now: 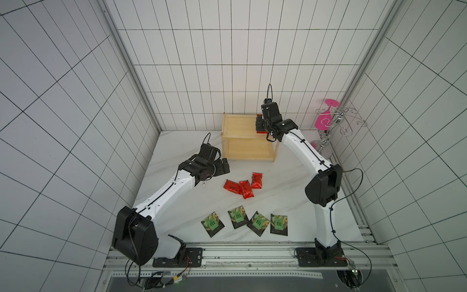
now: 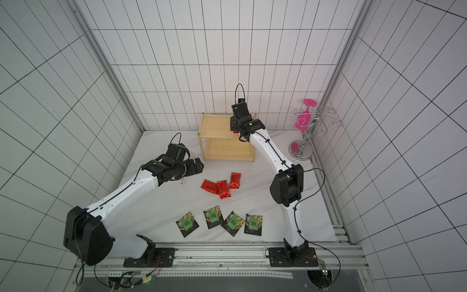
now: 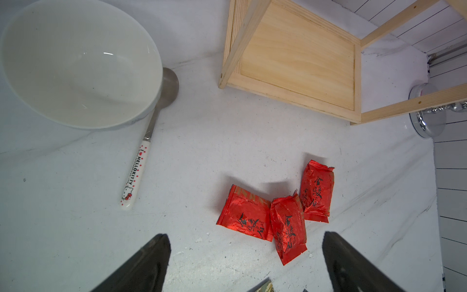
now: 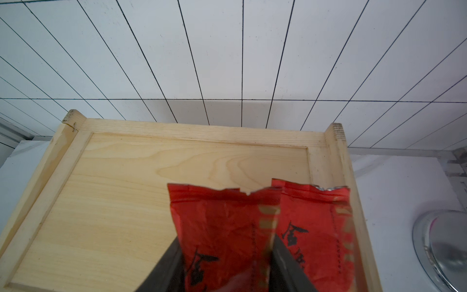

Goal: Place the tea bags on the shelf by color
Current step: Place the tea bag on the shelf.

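light: bright, even | shadows: soft, faint | edges: wide-angle bowing

Red packet (image 4: 222,227), lower end off-frame

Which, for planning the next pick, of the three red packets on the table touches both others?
The middle red packet: it meets both outer packets, which lie apart from each other.

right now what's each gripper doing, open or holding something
left gripper: open, empty
right gripper: shut on a red tea bag, above the shelf top
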Controlling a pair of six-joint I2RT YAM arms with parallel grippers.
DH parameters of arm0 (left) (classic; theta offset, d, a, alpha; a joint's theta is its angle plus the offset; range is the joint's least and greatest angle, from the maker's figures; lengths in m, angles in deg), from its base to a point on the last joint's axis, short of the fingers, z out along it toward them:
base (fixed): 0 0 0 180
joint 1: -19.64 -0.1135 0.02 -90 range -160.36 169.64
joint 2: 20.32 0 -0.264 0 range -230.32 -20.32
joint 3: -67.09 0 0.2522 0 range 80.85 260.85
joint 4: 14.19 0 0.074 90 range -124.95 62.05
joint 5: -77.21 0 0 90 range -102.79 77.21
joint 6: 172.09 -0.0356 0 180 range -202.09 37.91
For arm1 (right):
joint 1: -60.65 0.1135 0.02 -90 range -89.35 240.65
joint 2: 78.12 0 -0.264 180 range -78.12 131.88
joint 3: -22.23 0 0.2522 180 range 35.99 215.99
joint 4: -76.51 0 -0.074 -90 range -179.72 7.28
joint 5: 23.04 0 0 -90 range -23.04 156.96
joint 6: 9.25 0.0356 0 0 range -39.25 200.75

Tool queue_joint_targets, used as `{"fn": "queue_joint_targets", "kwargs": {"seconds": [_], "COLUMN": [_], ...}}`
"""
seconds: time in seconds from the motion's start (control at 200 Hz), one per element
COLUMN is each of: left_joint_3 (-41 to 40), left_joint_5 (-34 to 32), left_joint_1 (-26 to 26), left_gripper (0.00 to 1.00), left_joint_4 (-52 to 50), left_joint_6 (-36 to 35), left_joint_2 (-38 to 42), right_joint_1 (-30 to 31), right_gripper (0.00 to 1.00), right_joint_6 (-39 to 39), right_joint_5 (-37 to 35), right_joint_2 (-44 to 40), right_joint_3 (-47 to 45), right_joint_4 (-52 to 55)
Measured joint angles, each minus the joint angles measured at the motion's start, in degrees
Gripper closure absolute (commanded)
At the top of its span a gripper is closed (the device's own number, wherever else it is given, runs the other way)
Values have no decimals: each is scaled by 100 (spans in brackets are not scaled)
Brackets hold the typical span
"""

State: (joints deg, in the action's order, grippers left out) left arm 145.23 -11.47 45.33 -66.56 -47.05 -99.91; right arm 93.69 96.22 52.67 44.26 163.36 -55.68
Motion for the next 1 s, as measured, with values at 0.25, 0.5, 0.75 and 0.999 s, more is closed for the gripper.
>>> {"fn": "queue_joint_targets", "kwargs": {"seconds": [0.25,0.5,0.75,0.999], "left_joint_3": [0,0,0,0], "left_joint_5": [26,28,28,28], "left_joint_1": [-26,-33,-33,-42], "left_gripper": [2,2,2,2], "left_joint_4": [0,0,0,0], "left_joint_6": [-4,-11,-13,-11], "left_joint_2": [0,0,0,0], "right_joint_1": [9,7,7,7], "right_gripper": [51,48,43,41], "right_joint_6": [26,63,68,66], "right_joint_5": [-13,-127,-142,-140], "right_joint_2": [138,140,140,140], "right_joint_3": [4,50,76,133], "right_joint_4": [2,4,4,13]}}
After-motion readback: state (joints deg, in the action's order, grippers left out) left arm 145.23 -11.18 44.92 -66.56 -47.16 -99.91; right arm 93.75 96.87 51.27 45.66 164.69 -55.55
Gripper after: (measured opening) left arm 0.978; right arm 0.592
